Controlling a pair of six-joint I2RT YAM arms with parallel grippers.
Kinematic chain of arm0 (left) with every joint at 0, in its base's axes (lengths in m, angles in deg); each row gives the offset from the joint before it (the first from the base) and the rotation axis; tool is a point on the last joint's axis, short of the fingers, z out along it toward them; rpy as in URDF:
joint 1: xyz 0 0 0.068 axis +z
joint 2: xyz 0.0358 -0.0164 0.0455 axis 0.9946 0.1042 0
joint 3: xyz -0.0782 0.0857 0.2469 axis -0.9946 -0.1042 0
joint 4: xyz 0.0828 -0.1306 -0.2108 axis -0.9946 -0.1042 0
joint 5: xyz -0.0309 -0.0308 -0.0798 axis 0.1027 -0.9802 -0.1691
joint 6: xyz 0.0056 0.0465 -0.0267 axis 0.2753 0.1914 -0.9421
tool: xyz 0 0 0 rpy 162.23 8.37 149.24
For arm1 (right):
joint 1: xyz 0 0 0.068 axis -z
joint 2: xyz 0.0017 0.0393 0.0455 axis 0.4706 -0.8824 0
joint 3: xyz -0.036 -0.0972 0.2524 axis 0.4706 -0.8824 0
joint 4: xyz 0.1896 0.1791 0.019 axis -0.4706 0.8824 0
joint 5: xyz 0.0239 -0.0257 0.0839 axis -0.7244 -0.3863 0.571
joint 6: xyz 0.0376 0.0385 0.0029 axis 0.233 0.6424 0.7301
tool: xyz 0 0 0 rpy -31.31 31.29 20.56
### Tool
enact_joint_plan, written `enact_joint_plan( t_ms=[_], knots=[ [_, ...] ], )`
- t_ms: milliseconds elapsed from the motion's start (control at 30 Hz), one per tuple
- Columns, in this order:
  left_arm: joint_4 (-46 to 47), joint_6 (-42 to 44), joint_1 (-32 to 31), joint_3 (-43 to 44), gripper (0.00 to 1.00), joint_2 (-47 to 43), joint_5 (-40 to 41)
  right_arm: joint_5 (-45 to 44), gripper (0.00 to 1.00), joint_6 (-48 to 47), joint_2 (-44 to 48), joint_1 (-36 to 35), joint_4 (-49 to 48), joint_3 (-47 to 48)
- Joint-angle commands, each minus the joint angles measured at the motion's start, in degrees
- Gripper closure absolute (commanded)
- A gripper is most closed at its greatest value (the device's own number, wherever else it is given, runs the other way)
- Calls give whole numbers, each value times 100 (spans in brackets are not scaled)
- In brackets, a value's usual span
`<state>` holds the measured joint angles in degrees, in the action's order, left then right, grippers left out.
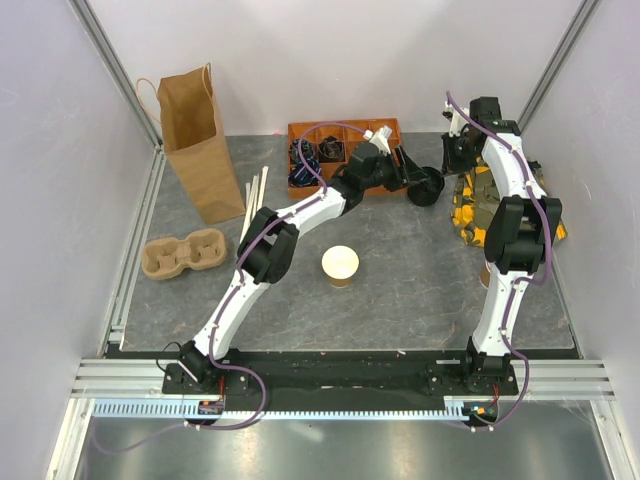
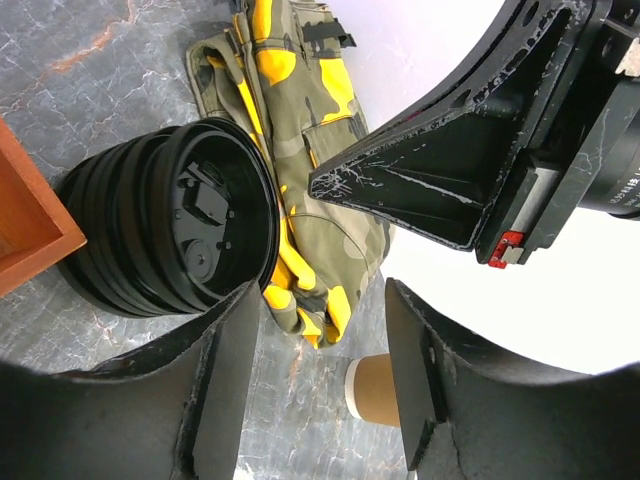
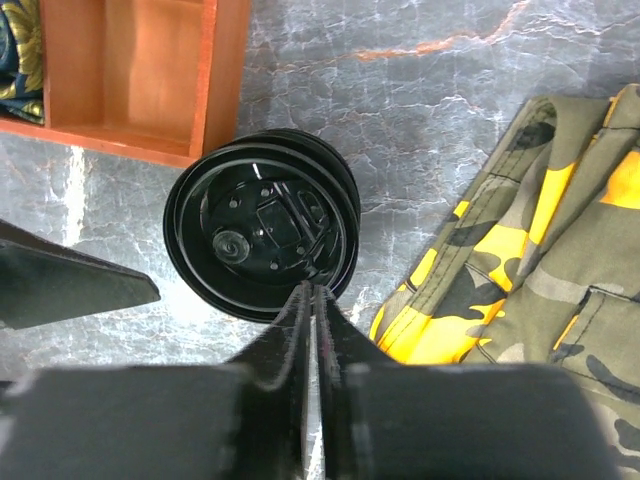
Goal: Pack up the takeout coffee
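Observation:
A single tan paper cup [image 1: 340, 266], white inside, stands open in the middle of the table with no lid on it. A stack of black lids [image 1: 428, 188] lies tilted at the back, also in the left wrist view [image 2: 170, 230] and the right wrist view [image 3: 258, 232]. My left gripper [image 1: 412, 172] is open and empty beside the stack [image 2: 322, 300]. My right gripper [image 3: 313, 290] is shut, its tips at the top lid's near rim; whether it pinches the rim is unclear. It also shows in the top view [image 1: 452, 160].
A brown paper bag [image 1: 195, 140] stands back left, with wooden stirrers [image 1: 252, 200] and a cardboard cup carrier [image 1: 185, 252] near it. An orange wooden tray [image 1: 340, 150] sits at the back. A camouflage cloth bag [image 1: 500, 205] lies right. Another tan cup [image 2: 375, 390] stands by the right arm.

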<state>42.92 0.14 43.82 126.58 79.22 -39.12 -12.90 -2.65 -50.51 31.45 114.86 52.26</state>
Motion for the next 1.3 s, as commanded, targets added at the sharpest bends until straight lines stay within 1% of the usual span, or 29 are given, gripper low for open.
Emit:
enact_joint_plan(
  t_ms=[0, 33, 67, 133, 300, 367, 533, 600, 633, 667, 833, 1100, 1200, 1267],
  knots=[
    [226, -17, -22, 116, 41, -67, 42, 283, 84, -138, 13, 14, 109, 177],
    [243, -18, -14, 116, 41, -102, -1, 327, 81, -234, 47, 5, 135, 177],
    [243, -9, -5, 116, 42, -164, -37, 406, 73, -287, 83, 5, 161, 142],
    [331, 0, 21, 2, 43, -295, -177, 512, 66, -384, 197, -12, 153, -7],
    [437, 105, 206, -691, 43, -972, -344, 152, 63, -341, 320, -30, 30, -175],
    [402, 271, 241, -798, 43, -1104, -380, -24, 59, -262, 224, -30, -22, -52],
    [305, 387, 241, -781, 43, -1219, -362, -182, 57, -77, -171, -30, 12, 378],
    [305, 369, 241, -754, 41, -1201, -353, -226, 48, -77, -224, -30, 30, 431],
    [305, 369, 241, -746, 40, -1184, -345, -235, 45, -94, -251, -30, 30, 466],
    [305, 361, 241, -728, 39, -1175, -353, -253, 45, -112, -277, -30, 39, 467],
    [349, 308, 233, -649, 38, -1113, -353, -218, 45, -112, -444, -21, 56, 554],
    [375, 273, 241, -649, 37, -1087, -344, 19, 50, 108, -690, 5, 65, 695],
    [410, 246, 241, -640, 37, -1061, -345, 72, 52, 143, -752, 31, 65, 730],
    [410, 229, 241, -631, 37, -1052, -345, 81, 56, 152, -787, 49, 74, 748]
  ],
)
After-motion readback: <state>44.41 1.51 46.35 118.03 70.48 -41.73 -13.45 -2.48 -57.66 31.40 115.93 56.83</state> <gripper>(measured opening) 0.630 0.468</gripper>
